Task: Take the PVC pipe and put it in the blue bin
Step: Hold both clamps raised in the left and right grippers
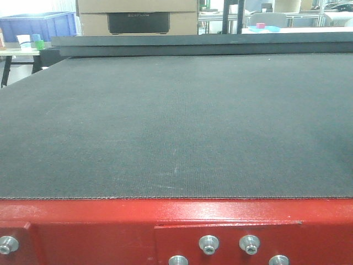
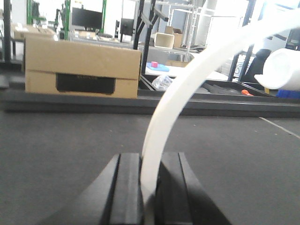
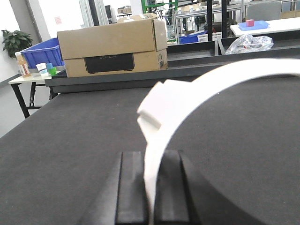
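Observation:
In the left wrist view my left gripper (image 2: 149, 157) is shut on a white curved strip (image 2: 187, 79) that arcs up and to the right. My right gripper (image 3: 151, 154) is likewise shut on a white curved strip (image 3: 197, 89), which carries a small block-shaped clip. I cannot tell whether these strips are the PVC pipe; nothing else pipe-like shows. The blue bin (image 1: 38, 25) stands beyond the far left corner of the table and also appears as the blue bin (image 3: 42, 51) in the right wrist view. Neither gripper shows in the front view.
A dark mat (image 1: 176, 121) covers the table, with a red metal frame (image 1: 176, 221) along its near edge. A cardboard box (image 1: 138, 16) sits behind a raised black ledge at the far edge. A small side table (image 3: 33, 77) holds a bottle and cups.

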`<state>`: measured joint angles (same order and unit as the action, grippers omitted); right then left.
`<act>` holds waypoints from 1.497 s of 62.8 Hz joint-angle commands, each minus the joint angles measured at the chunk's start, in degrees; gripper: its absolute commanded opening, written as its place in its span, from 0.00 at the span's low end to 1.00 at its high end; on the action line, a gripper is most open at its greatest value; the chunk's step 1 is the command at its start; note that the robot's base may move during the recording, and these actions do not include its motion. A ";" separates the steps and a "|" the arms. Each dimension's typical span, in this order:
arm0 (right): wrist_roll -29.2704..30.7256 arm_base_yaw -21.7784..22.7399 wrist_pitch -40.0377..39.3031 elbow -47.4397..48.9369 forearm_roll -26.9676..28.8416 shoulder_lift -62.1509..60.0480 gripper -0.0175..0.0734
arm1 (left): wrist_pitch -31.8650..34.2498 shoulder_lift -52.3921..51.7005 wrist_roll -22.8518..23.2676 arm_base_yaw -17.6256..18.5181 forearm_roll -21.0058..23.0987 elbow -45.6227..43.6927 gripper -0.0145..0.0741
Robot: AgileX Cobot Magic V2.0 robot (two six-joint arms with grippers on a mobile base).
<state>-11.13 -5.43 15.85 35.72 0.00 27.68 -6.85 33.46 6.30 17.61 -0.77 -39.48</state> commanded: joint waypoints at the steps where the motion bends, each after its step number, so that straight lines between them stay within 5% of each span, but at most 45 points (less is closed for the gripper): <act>1: 0.34 0.02 -1.75 -0.18 -0.73 -0.34 0.01 | -0.67 -2.19 0.27 0.25 -1.81 -0.05 0.04; 17: 0.34 0.02 -1.65 -0.18 -0.73 -0.34 0.01 | -8.31 -5.98 0.27 -4.94 -6.00 -0.05 0.04; 32: 0.34 0.02 -0.85 -0.18 -0.73 -0.34 0.01 | -8.40 -6.53 0.27 -9.35 -0.84 -0.05 0.04; 94: 0.34 0.02 -0.87 -0.18 -0.73 -0.34 0.01 | -8.40 -6.53 0.27 -9.41 -1.09 -0.05 0.04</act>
<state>-11.01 -5.43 15.87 35.72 0.00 27.68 -16.46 27.24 6.30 8.36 -2.27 -39.36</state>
